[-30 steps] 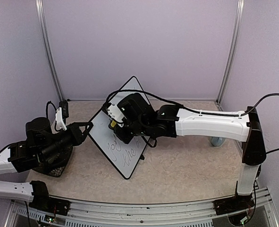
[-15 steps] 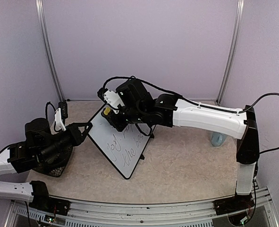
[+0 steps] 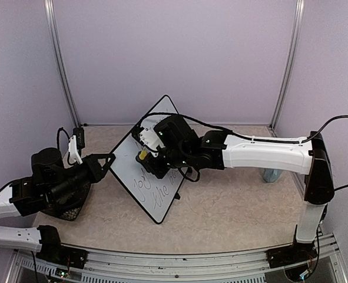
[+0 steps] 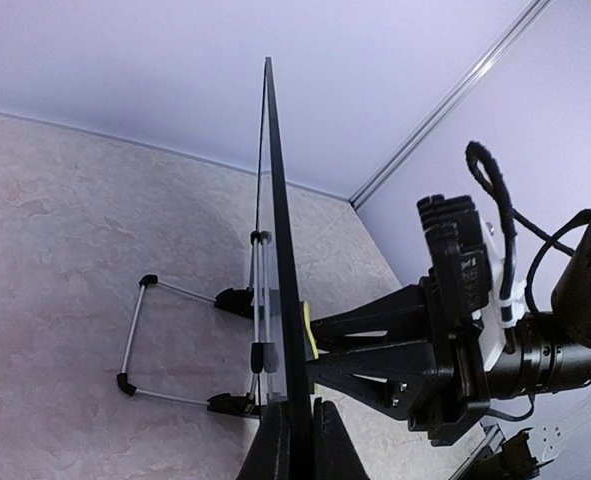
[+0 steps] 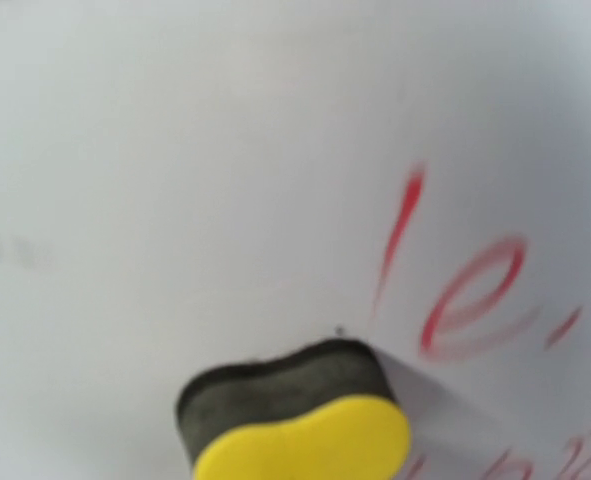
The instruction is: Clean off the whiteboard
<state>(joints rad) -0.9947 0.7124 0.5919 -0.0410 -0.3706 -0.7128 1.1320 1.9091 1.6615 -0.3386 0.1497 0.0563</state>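
Yellow foam eraser point(image 5: 305, 440) on the glossy whiteboard point(image 3: 126, 160)
Right gripper point(image 3: 144, 155) clamps it beside red script point(image 5: 470, 295); left gripper point(image 3: 109, 159) pinches the thin black frame point(image 4: 280, 250); board stands upright on a wire stand point(image 4: 133, 340), speckled table point(image 3: 232, 206).

Overhead from behind, both wrist views close on whiteboard point(image 3: 124, 166)

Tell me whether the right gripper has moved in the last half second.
Yes. The right gripper, holding the yellow eraser, has dropped down and right across the whiteboard, away from its upper-left edge and back toward the handwriting.
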